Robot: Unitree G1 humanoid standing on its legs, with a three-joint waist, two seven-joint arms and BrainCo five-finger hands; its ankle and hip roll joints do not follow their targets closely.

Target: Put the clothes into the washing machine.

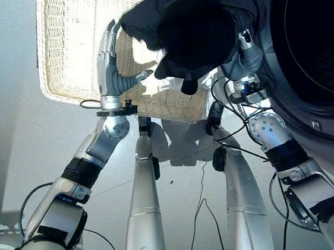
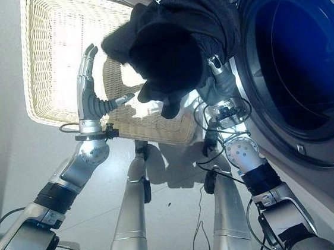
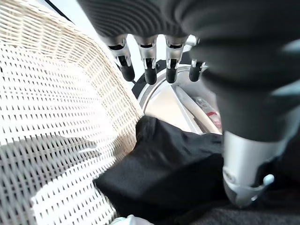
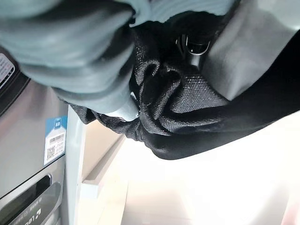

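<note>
One black garment [image 1: 198,26] bunched in right hand [image 4: 140,101], fingers curled into the cloth, held just beside the washing machine [image 1: 317,49] opening. Left hand [image 1: 109,62] over wicker basket [image 1: 69,45], fingers straight, side by side, thumb out, touching nothing.

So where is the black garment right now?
The black garment is bunched in the right hand, held up over the wicker basket, just left of the washing machine's open door.
</note>
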